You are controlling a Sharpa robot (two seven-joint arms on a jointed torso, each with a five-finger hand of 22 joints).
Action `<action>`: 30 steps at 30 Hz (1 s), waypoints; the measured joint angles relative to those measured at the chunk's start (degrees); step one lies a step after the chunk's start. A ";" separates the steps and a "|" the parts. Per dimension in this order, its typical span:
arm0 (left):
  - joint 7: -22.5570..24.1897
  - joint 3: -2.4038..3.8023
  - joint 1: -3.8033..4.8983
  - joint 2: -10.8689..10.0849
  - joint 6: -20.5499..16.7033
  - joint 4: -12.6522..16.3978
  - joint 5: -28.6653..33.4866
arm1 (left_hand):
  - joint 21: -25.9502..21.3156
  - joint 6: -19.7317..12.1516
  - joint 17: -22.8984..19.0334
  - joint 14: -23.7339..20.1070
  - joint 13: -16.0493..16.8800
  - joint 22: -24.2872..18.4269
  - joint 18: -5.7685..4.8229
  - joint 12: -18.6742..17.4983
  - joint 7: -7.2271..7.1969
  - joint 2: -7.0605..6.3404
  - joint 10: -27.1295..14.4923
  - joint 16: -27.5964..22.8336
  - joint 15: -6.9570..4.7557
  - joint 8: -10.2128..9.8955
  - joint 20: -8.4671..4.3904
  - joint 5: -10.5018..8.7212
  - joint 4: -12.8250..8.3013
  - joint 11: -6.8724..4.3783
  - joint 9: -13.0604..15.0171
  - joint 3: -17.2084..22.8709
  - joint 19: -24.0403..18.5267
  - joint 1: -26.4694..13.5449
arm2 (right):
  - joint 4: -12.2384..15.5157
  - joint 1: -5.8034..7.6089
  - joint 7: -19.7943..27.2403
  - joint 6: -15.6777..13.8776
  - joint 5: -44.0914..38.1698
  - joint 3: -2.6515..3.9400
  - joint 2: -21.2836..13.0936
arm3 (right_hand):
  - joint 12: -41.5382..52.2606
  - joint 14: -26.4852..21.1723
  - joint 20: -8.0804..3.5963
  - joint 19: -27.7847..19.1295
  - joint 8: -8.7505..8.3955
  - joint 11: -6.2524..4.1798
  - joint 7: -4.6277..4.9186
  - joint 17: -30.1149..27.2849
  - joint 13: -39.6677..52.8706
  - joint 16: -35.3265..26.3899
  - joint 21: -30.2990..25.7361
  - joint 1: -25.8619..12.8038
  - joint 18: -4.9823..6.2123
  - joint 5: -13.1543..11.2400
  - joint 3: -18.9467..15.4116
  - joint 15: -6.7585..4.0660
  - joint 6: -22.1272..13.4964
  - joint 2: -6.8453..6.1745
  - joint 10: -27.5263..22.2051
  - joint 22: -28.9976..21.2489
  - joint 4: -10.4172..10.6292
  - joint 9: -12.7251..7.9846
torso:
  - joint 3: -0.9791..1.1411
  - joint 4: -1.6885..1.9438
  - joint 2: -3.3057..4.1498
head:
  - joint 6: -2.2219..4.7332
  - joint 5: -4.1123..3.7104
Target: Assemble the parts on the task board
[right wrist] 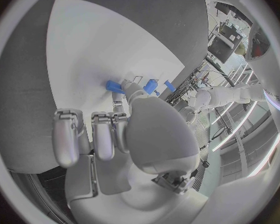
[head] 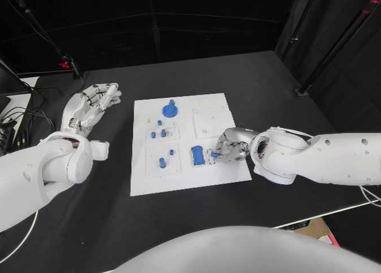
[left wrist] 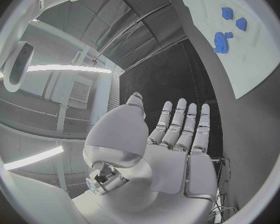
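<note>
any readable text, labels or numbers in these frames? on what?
None readable.
Task board: faint outlines round the slots, no legible words or numbers.
Blue parts: no markings visible.
Left hand and right hand: no brand or label to be read.

My right hand (head: 229,145) has a silver, satin metallic finish with smooth, rounded shells. Under its fingertips lies the board (head: 223,170), matt white and smooth, like plastic sheet. The blue pieces (head: 198,154) just beside my fingers look like smooth plastic. The table (head: 264,79) is matt black. My arm casing (head: 338,156) is glossy white plastic.
</note>
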 measured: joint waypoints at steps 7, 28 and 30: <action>-0.01 0.00 0.00 -0.06 0.01 0.05 0.00 | 0.00 0.00 0.00 0.00 0.00 0.00 0.00 0.00 0.00 0.00 0.00 0.00 0.00 0.00 0.00 0.00 0.00 0.00 0.00 0.00 0.00 0.00 | 0.27 -0.17 1.40 -1.93 1.32 -0.15 -0.96 | 0.00 0.00 0.00 0.00 -0.82 0.00 0.28 0.00 0.00 0.00 0.00 0.01 0.00 -0.09 1.55 0.00 1.09 -0.08 0.00 -0.01 0.25 -0.33 | 0.01 0.00 0.01 | 0.00 0.29; -0.12 0.00 -0.01 0.28 0.02 -0.22 0.00 | 0.00 0.00 0.01 0.00 0.00 0.01 0.00 0.00 0.00 0.00 0.00 0.00 0.00 0.00 0.00 0.00 0.00 0.00 0.00 0.00 0.00 0.00 | 2.33 -0.02 7.83 -5.77 35.48 -0.09 -3.16 | 0.00 0.00 0.00 0.00 -2.03 0.00 0.07 0.00 0.00 0.00 -0.86 -5.12 -0.01 6.78 0.15 0.00 3.14 -1.58 0.00 -0.02 2.38 -1.06 | -0.03 0.07 0.01 | 0.00 0.26; -0.13 0.00 -0.01 0.29 0.02 -0.22 0.00 | 0.00 0.00 0.01 0.00 0.00 0.01 0.00 0.00 0.00 0.00 0.00 0.00 0.00 0.00 0.00 0.00 0.00 0.00 0.00 0.00 0.00 0.00 | 2.03 -0.02 7.73 -5.64 37.95 -0.09 -2.81 | 0.00 0.00 0.00 0.00 -2.37 0.00 -0.20 0.00 0.00 0.00 -0.86 -6.10 0.00 6.96 -0.51 0.00 3.44 -1.37 0.00 -0.01 3.04 -1.16 | -0.03 0.08 0.02 | 0.00 0.34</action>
